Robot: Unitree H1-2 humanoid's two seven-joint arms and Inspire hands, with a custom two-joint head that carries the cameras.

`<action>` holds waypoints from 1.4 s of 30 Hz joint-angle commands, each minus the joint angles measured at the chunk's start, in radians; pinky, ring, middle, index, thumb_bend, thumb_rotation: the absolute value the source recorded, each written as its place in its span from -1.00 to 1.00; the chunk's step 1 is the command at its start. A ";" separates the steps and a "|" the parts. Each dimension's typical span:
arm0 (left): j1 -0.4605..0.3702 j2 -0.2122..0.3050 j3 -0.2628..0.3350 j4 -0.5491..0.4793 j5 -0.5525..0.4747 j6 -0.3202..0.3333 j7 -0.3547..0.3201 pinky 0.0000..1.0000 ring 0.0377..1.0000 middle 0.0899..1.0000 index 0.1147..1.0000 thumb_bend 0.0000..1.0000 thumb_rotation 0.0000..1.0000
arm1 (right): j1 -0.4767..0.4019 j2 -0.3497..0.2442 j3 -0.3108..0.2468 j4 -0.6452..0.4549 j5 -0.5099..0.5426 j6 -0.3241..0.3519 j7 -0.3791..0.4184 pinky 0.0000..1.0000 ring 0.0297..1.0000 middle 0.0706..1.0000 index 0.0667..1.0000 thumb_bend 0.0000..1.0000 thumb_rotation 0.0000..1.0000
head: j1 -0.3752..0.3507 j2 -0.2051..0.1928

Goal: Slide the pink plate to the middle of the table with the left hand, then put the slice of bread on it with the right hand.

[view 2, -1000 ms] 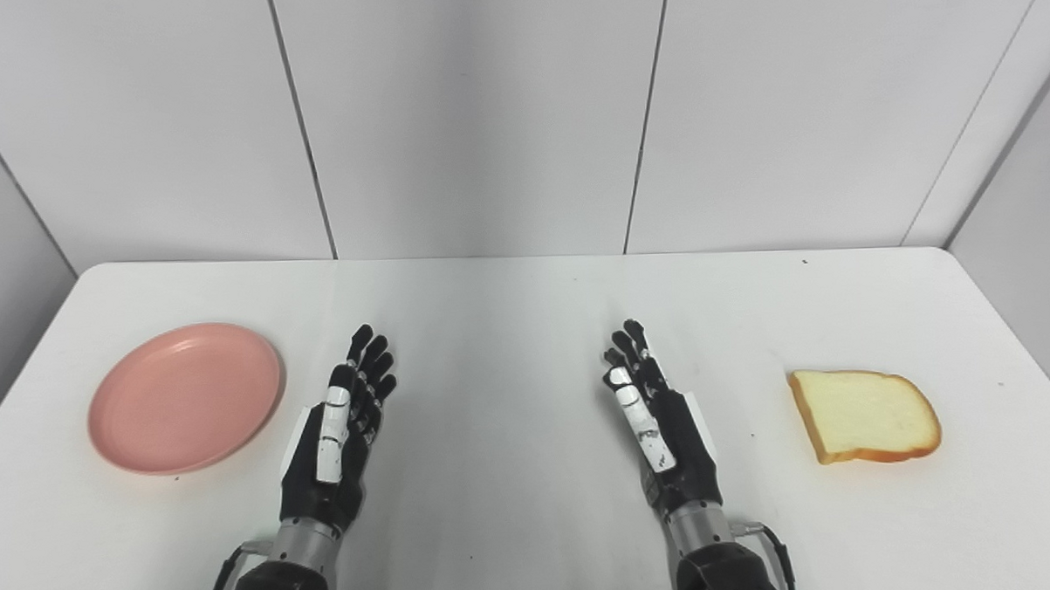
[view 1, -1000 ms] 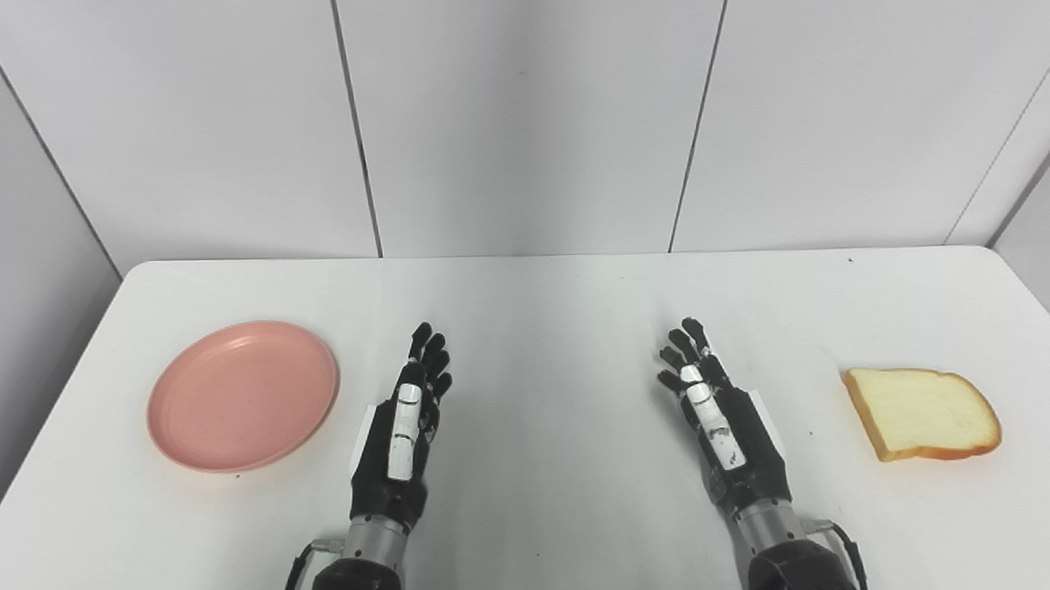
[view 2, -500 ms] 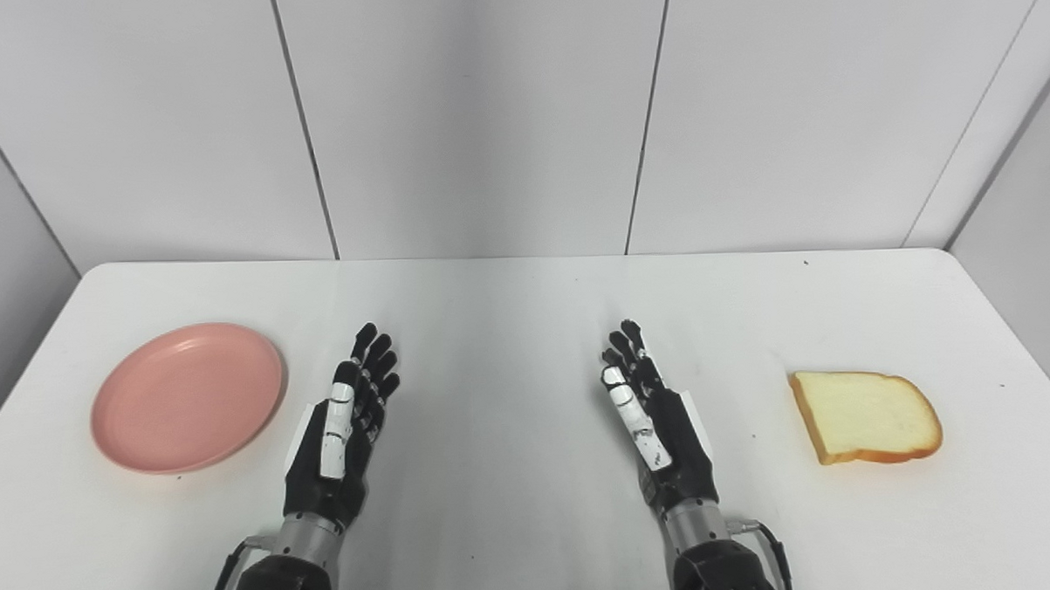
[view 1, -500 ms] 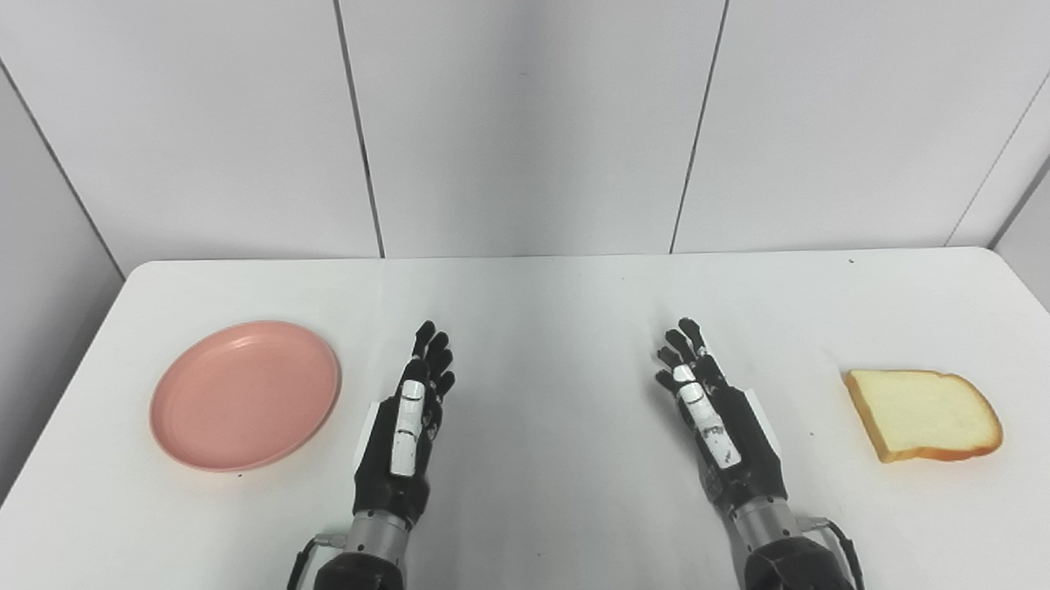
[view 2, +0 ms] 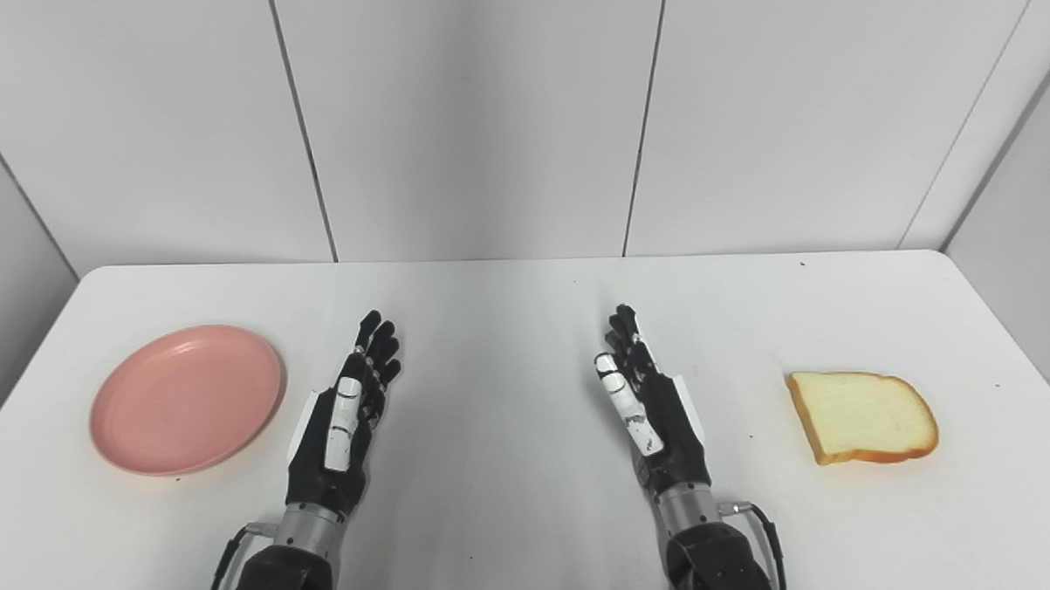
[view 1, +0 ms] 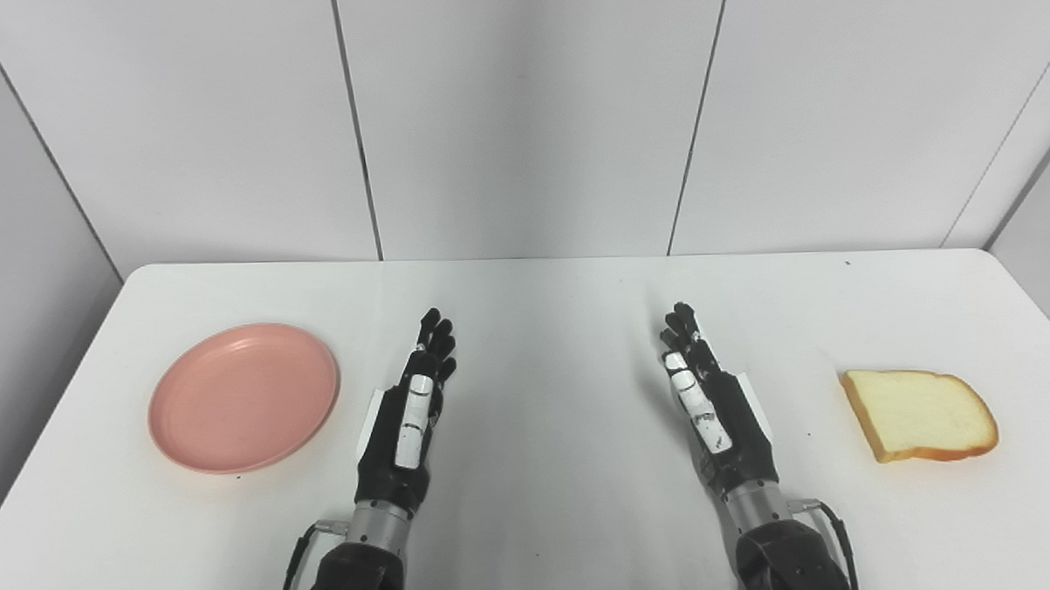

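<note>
Here the slice of bread (view 1: 920, 413) lies flat, rounded top rightward; left hand (view 1: 405, 421) and right hand (view 1: 712, 406) outstretched, empty.

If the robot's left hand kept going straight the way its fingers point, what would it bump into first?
Probably nothing on the table. The left hand points toward the far edge, with the pink plate off to its side. Only bare table lies ahead, then the wall.

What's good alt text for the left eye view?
Two open robot hands, left hand and right hand, sit over a white table, a pink plate far left and a bread slice far right, neither touched.
</note>
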 commanded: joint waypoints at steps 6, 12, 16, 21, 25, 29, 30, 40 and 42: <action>0.007 0.014 -0.009 0.020 0.084 -0.036 0.043 1.00 1.00 1.00 1.00 0.47 1.00 | 0.003 -0.034 0.007 0.045 -0.029 -0.107 0.004 1.00 1.00 1.00 1.00 0.30 0.86 | 0.064 -0.021; -0.020 0.030 -0.004 0.001 0.126 -0.013 0.066 1.00 1.00 1.00 1.00 0.44 1.00 | 0.004 -0.063 0.010 0.065 -0.043 -0.130 0.010 1.00 1.00 1.00 1.00 0.26 1.00 | 0.152 -0.049; -0.038 0.034 0.011 -0.014 0.117 0.007 0.072 1.00 1.00 1.00 1.00 0.50 1.00 | -0.003 -0.079 0.009 0.094 -0.027 -0.151 0.023 1.00 1.00 1.00 1.00 0.24 1.00 | 0.224 -0.069; -0.065 0.045 0.056 -0.043 0.068 0.030 0.074 1.00 1.00 1.00 1.00 0.46 1.00 | -0.016 -0.092 0.002 0.136 -0.003 -0.180 0.039 1.00 1.00 1.00 1.00 0.23 1.00 | 0.290 -0.083; -0.082 0.060 0.098 -0.071 0.029 0.058 0.076 1.00 1.00 1.00 1.00 0.52 1.00 | -0.006 -0.096 -0.005 0.106 0.019 -0.144 0.048 1.00 1.00 1.00 1.00 0.19 1.00 | 0.331 -0.089; -0.102 0.089 0.140 -0.107 0.014 0.104 0.090 1.00 1.00 1.00 1.00 0.62 1.00 | 0.002 -0.104 -0.007 0.066 0.040 -0.092 0.060 1.00 1.00 1.00 1.00 0.10 1.00 | 0.367 -0.091; -0.108 0.096 0.149 -0.110 0.010 0.107 0.091 1.00 1.00 1.00 1.00 0.63 1.00 | 0.003 -0.106 -0.007 0.060 0.044 -0.084 0.063 1.00 1.00 1.00 1.00 0.08 1.00 | 0.380 -0.092; -0.131 0.154 0.233 -0.136 -0.029 0.142 0.114 1.00 1.00 1.00 1.00 0.66 1.00 | 0.004 -0.097 -0.027 0.043 0.096 -0.031 0.065 1.00 1.00 1.00 1.00 0.22 1.00 | 0.419 -0.102; -0.135 0.166 0.254 -0.126 -0.033 0.129 0.124 1.00 1.00 1.00 1.00 0.66 1.00 | 0.004 -0.095 -0.029 0.040 0.094 -0.022 0.063 1.00 1.00 1.00 1.00 0.26 0.98 | 0.419 -0.103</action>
